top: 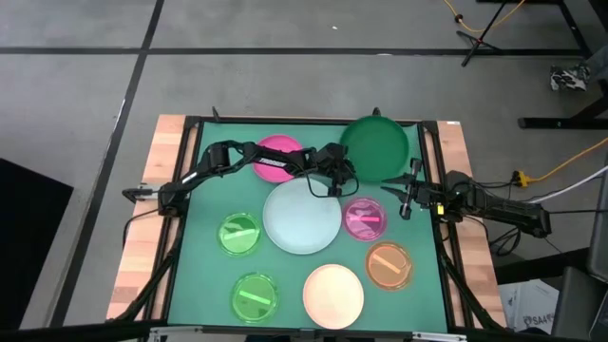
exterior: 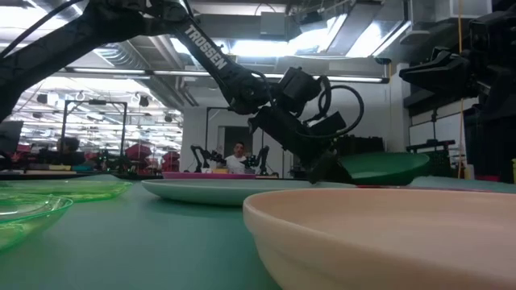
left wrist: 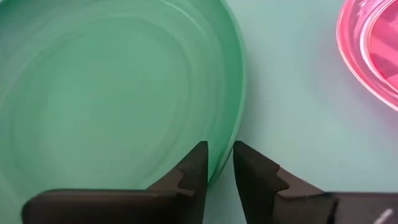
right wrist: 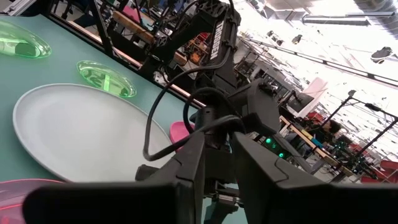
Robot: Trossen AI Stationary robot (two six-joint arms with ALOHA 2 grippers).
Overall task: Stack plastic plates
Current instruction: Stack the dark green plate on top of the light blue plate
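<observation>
The dark green plate (top: 376,144) is at the far right of the mat, with my left gripper (top: 342,171) closing on its rim (left wrist: 219,155). In the low view the plate (exterior: 385,167) rests on the table beside that gripper (exterior: 322,171). My right gripper (top: 397,197) waits right of it, open by a narrow gap (right wrist: 219,140), touching nothing. Flat on the mat lie the pale blue-white plate (top: 302,217), pink plate (top: 275,157), cream plate (top: 333,293), two translucent green plates (top: 239,233) (top: 255,296), magenta plate (top: 365,218) and orange plate (top: 389,265). My left gripper is about to pinch the dark green plate's rim (left wrist: 237,127) on the side facing the table's left and near edges, one finger (left wrist: 196,165) over the inside and one finger (left wrist: 252,168) outside. The fingers come from the table's left, slanting down. The plate has not been lifted yet.
The left arm (top: 237,157) reaches across the pink plate. The green mat (top: 204,275) is ringed by a black frame, with wooden table edges (top: 138,256) outside it. Bare mat shows between the plates. A person (exterior: 238,157) sits far behind the table.
</observation>
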